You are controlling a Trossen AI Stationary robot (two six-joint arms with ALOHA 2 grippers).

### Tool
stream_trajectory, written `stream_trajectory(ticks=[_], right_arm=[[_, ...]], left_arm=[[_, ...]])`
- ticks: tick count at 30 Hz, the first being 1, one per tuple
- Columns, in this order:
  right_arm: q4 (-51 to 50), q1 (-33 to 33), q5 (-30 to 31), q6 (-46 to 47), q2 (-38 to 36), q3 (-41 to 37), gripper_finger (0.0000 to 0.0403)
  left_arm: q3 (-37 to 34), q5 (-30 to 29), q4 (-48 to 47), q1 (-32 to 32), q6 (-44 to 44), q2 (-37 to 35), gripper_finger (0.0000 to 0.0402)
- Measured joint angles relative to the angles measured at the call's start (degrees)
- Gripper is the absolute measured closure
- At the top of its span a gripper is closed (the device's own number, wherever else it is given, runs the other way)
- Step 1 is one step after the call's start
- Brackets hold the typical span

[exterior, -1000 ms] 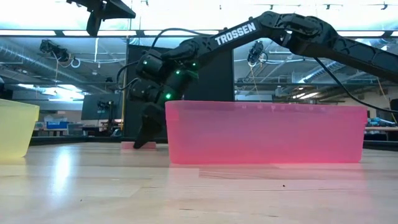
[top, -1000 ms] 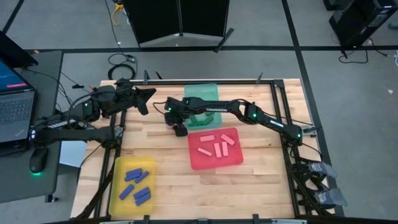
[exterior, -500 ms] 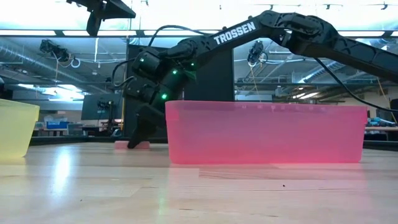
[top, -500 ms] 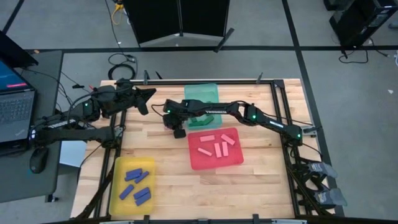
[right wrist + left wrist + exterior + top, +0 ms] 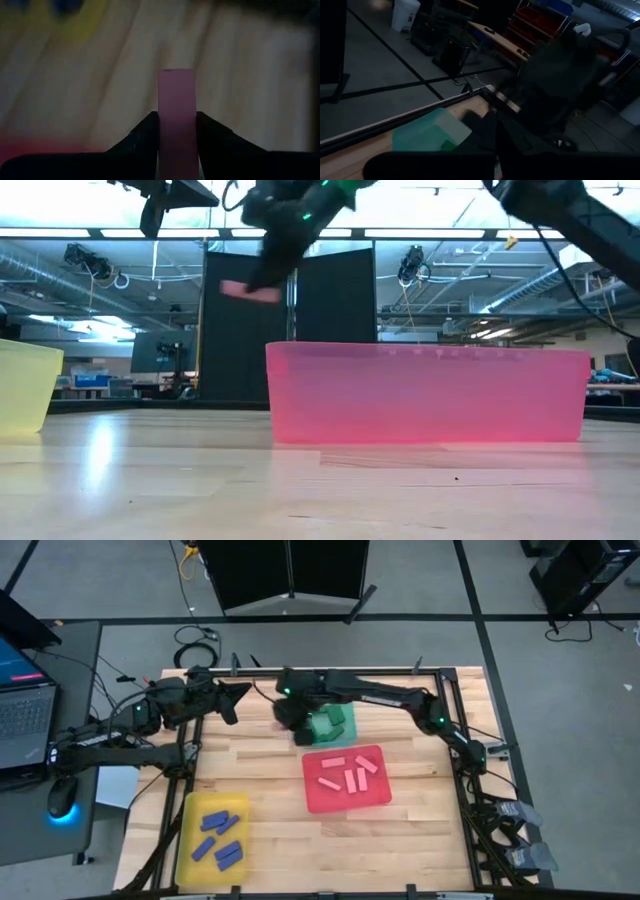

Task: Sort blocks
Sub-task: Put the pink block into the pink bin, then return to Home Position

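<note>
— So where do we stand with the pink block (image 5: pixel 176 115)?

— We have it pinched between the fingers (image 5: pixel 145 137) of the right gripper (image 5: pixel 298 730), lifted clear of the tabletop (image 5: pixel 270 830). In the low view it hangs high above the rim of the red tray (image 5: pixel 425 392), off toward that tray's left end.

— And its long axis?

— It lies across the fingers, gripped near its middle. We judge it will fall flat when we let go.

— Which way to the red tray, then?

— From above, our right gripper sits just beyond the red tray's far left corner, beside the green tray (image 5: pixel 325 705). The tray, already holding several pink blocks (image 5: pixel 347 775), lies toward us and slightly right. A short carry over the rim is what we need.

— And the left gripper (image 5: pixel 232 700)?

— It waits farther left of the red tray, near the tabletop's far edge. Its fingers are shut. The right arm is plainly the nearer one.
</note>
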Motion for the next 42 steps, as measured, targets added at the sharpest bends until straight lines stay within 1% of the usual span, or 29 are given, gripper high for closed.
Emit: stream_trajectory(ticks=[4, 6, 8, 11, 14, 18, 19, 20, 23, 25, 27, 29, 31, 33, 35, 37, 39, 41, 42], right_arm=[[-17.3, 2.9, -0.2, 0.7, -4.5, -0.3, 0.0292], [-21.2, 5.1, 0.8, 2.6, -7.1, -1.6, 0.0292], [-22.9, 7.5, 2.6, 4.7, -9.3, -4.9, 0.0292], [-20.7, 11.1, 4.7, 8.6, -11.3, -13.1, 0.0292], [-14.3, 13.9, 7.8, 13.2, -15.2, -22.5, 0.0292], [-7.2, 15.8, 13.1, 19.9, -19.1, -33.9, 0.029], [-5.9, 16.0, 14.0, 21.1, -19.6, -36.2, 0.0275], [-4.7, 16.3, 14.6, 22.2, -20.6, -38.3, 0.0249], [-0.5, 17.5, 15.0, 24.6, -24.9, -42.0, 0.0146], [0.0, 18.0, 15.5, 27.0, -27.3, -43.7, 0.0089], [1.4, 18.5, 18.5, 29.8, -29.7, -45.7, 0.0053], [3.8, 19.4, 22.8, 31.4, -33.3, -48.1, 0.0044], [8.7, 20.7, 25.8, 32.7, -38.3, -51.4, 0.006], [14.0, 21.8, 26.4, 34.1, -42.9, -56.3, 0.0101], [20.5, 22.6, 26.6, 35.1, -47.2, -62.6, 0.0158], [27.8, 23.5, 27.2, 35.1, -52.2, -69.4, 0.0225], [35.9, 24.4, 27.3, 34.8, -57.0, -75.9, 0.0294], [41.7, 25.2, 27.2, 34.0, -61.0, -82.7, 0.0361], [43.9, 25.6, 27.3, 33.2, -62.8, -85.9, 0.0382]], left_arm=[[0.0, 0.1, 0.0, 0.0, 0.1, 0.0, 0.0389], [0.0, 0.3, 0.0, 0.0, 0.5, 0.0, 0.0389], [0.0, 0.3, 0.0, 0.0, 0.5, 0.0, 0.0389], [0.0, 0.3, 0.0, 0.0, 0.9, 0.0, 0.0389], [0.0, 0.4, -0.1, 0.0, 0.9, 0.0, 0.0389], [0.0, 1.7, -0.1, 0.0, 0.9, 0.0, 0.0389], [0.0, 2.1, -0.1, 0.0, 0.9, 0.0, 0.0389], [0.0, 2.4, -0.1, 0.0, 0.8, 0.0, 0.0389], [0.0, 3.4, -0.2, 0.0, 0.7, 0.0, 0.0389], [0.0, 3.9, -0.2, 0.0, 0.8, 0.0, 0.0389], [0.0, 5.1, -0.2, 0.0, 2.2, 0.0, 0.0389], [0.0, 6.8, -0.2, 0.0, 4.5, 0.0, 0.0389], [0.0, 9.0, -0.2, 0.0, 7.4, 0.0, 0.0389], [0.0, 10.6, -0.5, 0.0, 9.1, -0.3, 0.0389], [-0.2, 11.6, -0.3, 0.0, 11.6, -0.4, 0.039], [-2.4, 12.9, 1.7, 0.0, 12.8, -1.1, 0.0391], [-6.2, 13.6, 3.4, 0.0, 13.0, -1.8, 0.0391], [-11.1, 14.5, 5.6, 0.0, 13.7, -2.9, 0.0391], [-13.6, 15.3, 6.5, 0.0, 14.2, -3.8, 0.0391]])
